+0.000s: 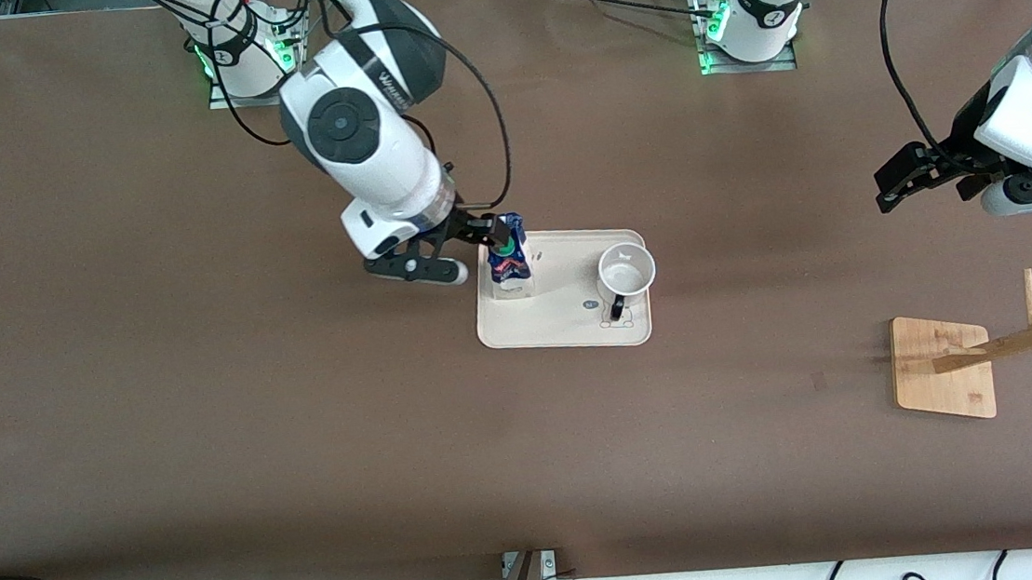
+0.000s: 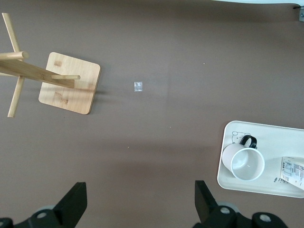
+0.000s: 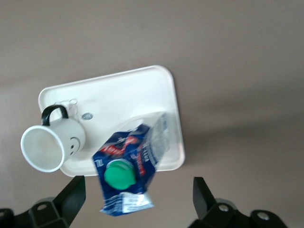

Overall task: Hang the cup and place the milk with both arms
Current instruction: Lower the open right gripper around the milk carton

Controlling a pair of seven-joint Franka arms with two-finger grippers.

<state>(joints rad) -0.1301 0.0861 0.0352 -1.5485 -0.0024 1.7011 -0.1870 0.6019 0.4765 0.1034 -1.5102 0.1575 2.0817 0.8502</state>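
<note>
One rack (image 1: 943, 367), one tray (image 1: 566, 330), cup (image 1: 626, 270), milk (image 1: 509, 255).

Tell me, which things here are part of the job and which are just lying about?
Part of the job: cup, milk, wooden rack, tray, open right gripper by the milk, open left gripper waiting.

Lying about: small clear scrap on the table.

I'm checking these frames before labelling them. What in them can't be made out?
- Milk carton: in the front view the right gripper covers one side; its print is blurred in the right wrist view.
- Wooden cup rack: its upper pegs run off the frame edge in the left wrist view.
- Cup: its smiley is out of sight from above.
- Left gripper: waits over bare table; the arm's upper part is cut off.
- Tray print: too small.
</note>
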